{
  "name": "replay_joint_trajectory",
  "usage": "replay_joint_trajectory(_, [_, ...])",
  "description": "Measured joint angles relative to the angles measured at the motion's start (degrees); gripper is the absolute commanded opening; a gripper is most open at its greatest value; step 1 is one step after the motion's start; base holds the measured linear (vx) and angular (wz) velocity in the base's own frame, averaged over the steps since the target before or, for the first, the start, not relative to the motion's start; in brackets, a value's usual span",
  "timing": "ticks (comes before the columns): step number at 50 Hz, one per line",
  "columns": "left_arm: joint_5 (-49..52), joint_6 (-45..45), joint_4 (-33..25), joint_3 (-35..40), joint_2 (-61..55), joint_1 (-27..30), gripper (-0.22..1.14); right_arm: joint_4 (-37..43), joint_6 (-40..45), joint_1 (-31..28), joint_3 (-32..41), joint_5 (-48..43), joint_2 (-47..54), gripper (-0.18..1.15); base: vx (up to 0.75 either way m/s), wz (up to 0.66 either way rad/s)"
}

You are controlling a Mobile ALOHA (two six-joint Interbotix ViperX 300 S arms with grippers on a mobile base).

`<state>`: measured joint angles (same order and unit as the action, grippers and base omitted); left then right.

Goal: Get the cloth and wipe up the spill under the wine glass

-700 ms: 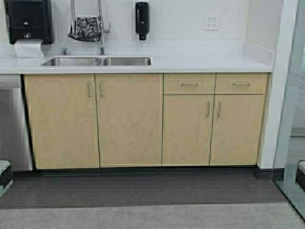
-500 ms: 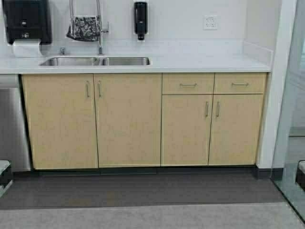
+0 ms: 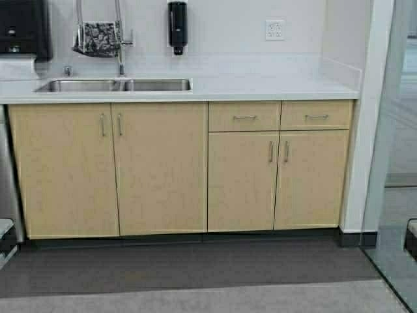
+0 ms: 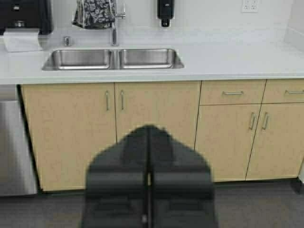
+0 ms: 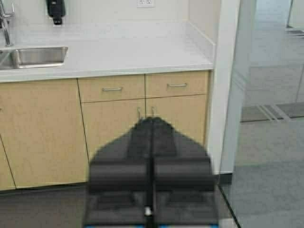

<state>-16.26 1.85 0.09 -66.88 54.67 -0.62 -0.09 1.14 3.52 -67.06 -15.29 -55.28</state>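
The left pincer (image 4: 148, 178) and right pincer (image 5: 151, 173) are both closed on nothing, held high in front of the cabinet doors (image 3: 159, 169), well short of the table (image 3: 260, 88). The cloth (image 3: 96, 38) hangs over the faucet (image 3: 120, 45) at the table's back edge, behind the sink (image 3: 114, 85) near the left end. A soap dispenser (image 3: 176, 26) is mounted on the wall beside it.
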Motion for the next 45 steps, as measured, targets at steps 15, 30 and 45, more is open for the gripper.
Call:
replay_joint_trajectory(15, [-0.26, 0.09, 0.09, -0.09, 0.0, 0.0, 0.02, 0.0, 0.35, -0.09, 0.26, 0.0, -0.26, 0.05, 0.28, -0.01])
replay_joint_trajectory(30, [-1.85, 0.18, 0.09, -0.7, -0.09, 0.0, 0.02, -0.09, 0.88, -0.09, 0.26, -0.53, -0.35, 0.05, 0.35, 0.11])
replay_joint_trajectory(45, [-2.46, -0.88, 0.09, -1.67, -0.26, 0.09, 0.02, -0.09, 0.88, -0.09, 0.26, -0.62, -0.44, 0.05, 0.4, 0.19])
